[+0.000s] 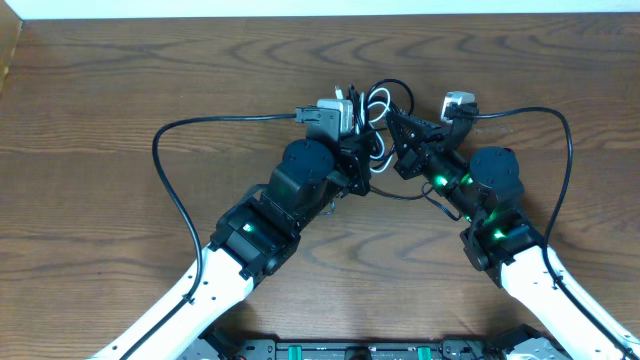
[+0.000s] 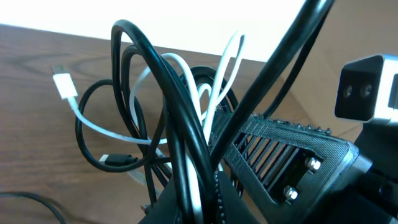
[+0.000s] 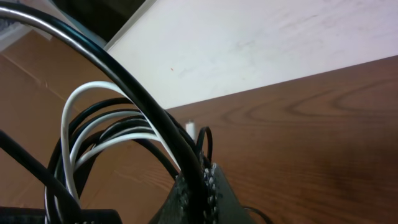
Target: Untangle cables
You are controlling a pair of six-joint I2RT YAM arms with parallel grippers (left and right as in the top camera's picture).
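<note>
Two arms met above the far half of the table (image 1: 100, 80), about midway across its width. The cables (image 1: 378, 100) were bunched between them there, their upper loops standing up off the table.

The left gripper (image 2: 186, 208) had its jaws drawn together and clamped on the cables. One black strand and one white strand ran down into it side by side. The right gripper (image 3: 196, 199) was closed too, pinching a black strand that arched up and away from its tip.

Only one white plug (image 2: 64, 84) showed, at the end of a white strand low over the table on the left side of the bundle (whether it touched the wood could not be told). One black plug (image 2: 118, 160) lay just below it, among the lower black coils. The right wrist view showed three white arcs nested together. The black loops overlapped too much to count, though there were several.

Two thicker black wires (image 1: 165, 150), one fixed to each arm, swept out in wide curves over the left and right halves of the table, well apart from the bundle. One pale camera box (image 2: 367, 87) sat above the right gripper's ribbed finger.
</note>
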